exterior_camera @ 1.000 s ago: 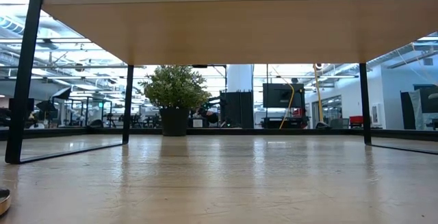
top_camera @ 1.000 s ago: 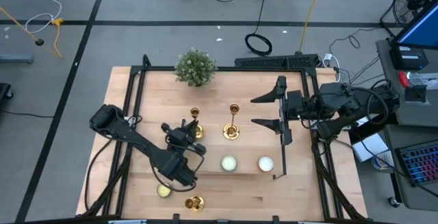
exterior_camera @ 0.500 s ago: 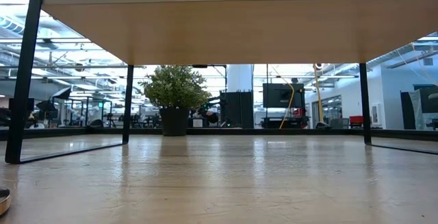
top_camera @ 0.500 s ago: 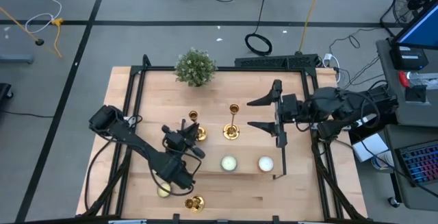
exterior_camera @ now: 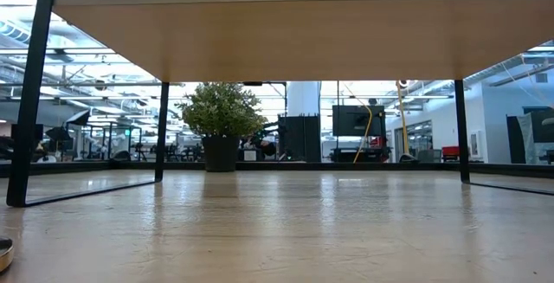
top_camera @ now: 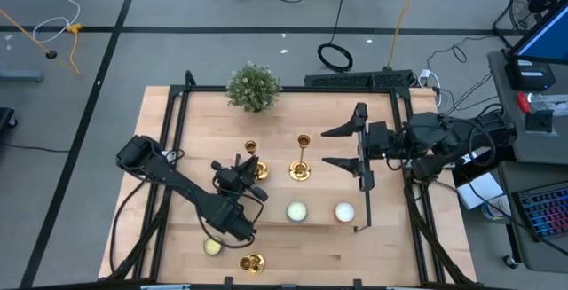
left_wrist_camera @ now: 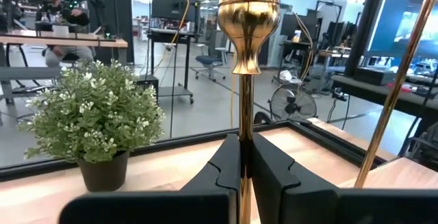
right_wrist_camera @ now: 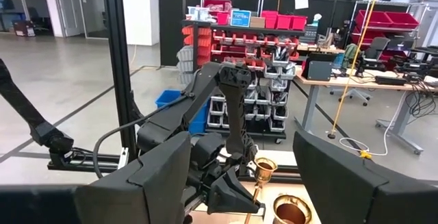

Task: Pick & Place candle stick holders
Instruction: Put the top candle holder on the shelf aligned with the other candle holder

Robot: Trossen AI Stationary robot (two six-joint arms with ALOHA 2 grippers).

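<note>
Candle stick holder (left_wrist_camera: 244, 59) before plant (left_wrist_camera: 92, 118)

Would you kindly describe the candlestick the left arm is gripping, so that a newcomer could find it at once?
Start at the bushy green plant at the table's far edge and come toward the near edge. The first gold candlestick stands upright there, its thin stem clamped in the left gripper. The taller candlestick beside it stands free.
</note>
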